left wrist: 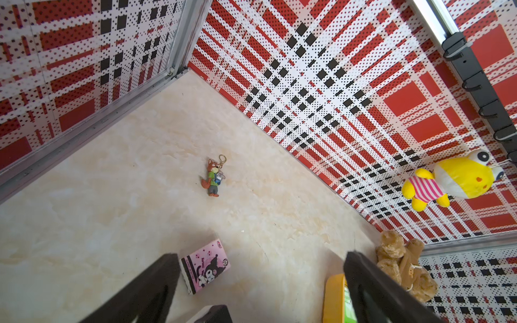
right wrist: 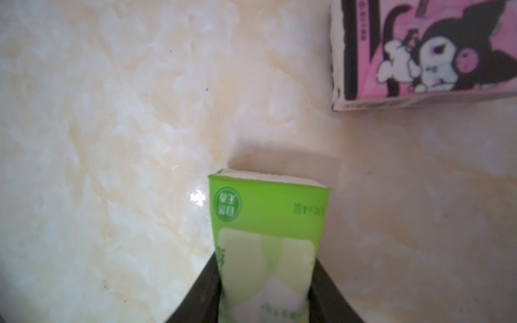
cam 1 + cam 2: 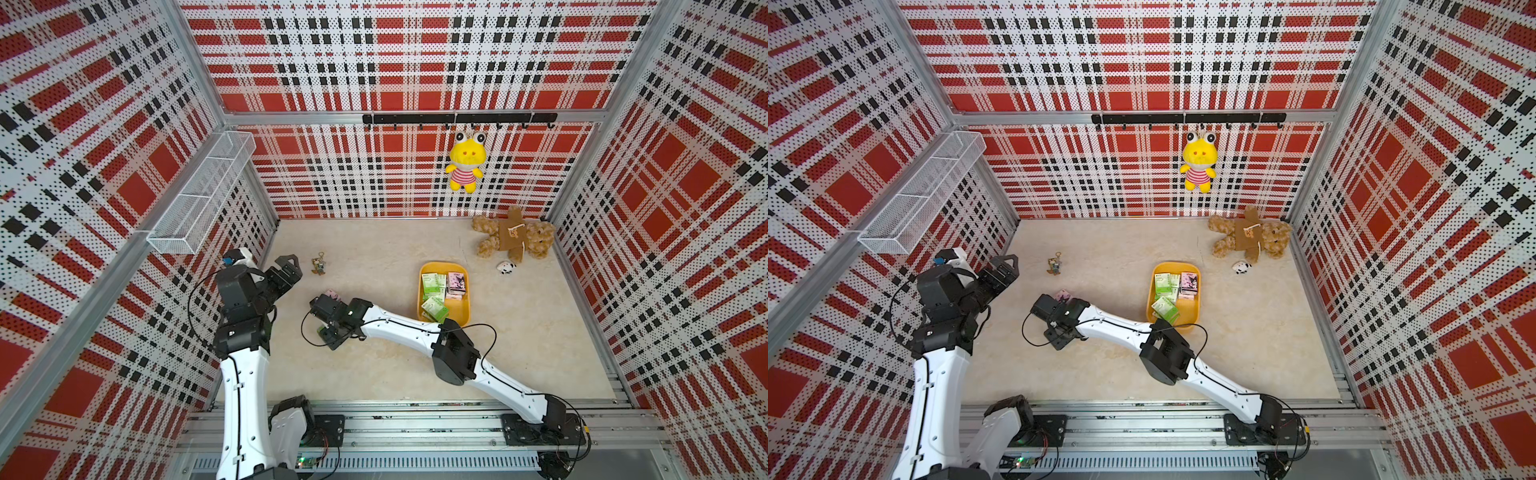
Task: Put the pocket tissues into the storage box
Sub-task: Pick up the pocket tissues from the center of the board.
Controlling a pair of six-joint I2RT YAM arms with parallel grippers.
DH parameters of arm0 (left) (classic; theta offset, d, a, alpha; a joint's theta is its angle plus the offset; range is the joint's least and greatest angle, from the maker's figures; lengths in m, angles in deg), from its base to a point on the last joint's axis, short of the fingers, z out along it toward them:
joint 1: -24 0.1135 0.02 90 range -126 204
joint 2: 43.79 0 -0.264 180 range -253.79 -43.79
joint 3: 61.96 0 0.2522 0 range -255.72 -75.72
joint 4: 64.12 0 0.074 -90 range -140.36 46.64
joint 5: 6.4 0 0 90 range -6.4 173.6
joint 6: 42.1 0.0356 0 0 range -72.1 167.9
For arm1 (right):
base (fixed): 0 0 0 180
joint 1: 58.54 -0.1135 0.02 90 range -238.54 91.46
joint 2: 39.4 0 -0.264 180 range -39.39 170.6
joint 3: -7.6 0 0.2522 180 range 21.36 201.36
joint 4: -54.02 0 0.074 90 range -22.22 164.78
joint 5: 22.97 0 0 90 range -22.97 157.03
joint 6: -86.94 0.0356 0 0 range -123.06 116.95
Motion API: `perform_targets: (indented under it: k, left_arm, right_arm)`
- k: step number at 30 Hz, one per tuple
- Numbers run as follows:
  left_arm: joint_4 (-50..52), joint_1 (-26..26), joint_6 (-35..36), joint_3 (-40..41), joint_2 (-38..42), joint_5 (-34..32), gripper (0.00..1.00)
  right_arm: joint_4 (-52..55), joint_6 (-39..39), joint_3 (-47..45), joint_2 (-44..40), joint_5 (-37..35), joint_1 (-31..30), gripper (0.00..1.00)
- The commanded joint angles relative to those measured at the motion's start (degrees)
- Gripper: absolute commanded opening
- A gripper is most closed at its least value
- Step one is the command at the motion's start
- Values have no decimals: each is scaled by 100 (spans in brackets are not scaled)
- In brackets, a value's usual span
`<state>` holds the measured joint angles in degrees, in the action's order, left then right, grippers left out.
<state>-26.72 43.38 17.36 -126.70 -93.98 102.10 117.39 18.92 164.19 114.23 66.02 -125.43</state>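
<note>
2 right fingers (image 2: pixel 198 296) clamp a green pack (image 2: pixel 268 223), arm (image 3: pixel 399 326) outstretched.

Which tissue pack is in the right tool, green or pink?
The green-and-white pack, pinched in the right tool. The pink cartoon pack lies free on the table nearby; the other packs are in the storage box.
</note>
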Motion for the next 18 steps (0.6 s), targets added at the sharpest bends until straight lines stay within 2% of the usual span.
perform_targets:
  k: [1,9,18]
  left_arm:
    - [-114,-52,84,-77,-34,57,99]
    - [-113,-53,40,-42,7,66,99]
    - [-133,-50,-29,-37,-25,105,99]
  right_arm:
    - [-485,-22,-973,-705,22,27,39]
    - [-1564,360,-2848,-2457,224,436,37]
    - [-1852,693,-4897,-4470,-379,1160,37]
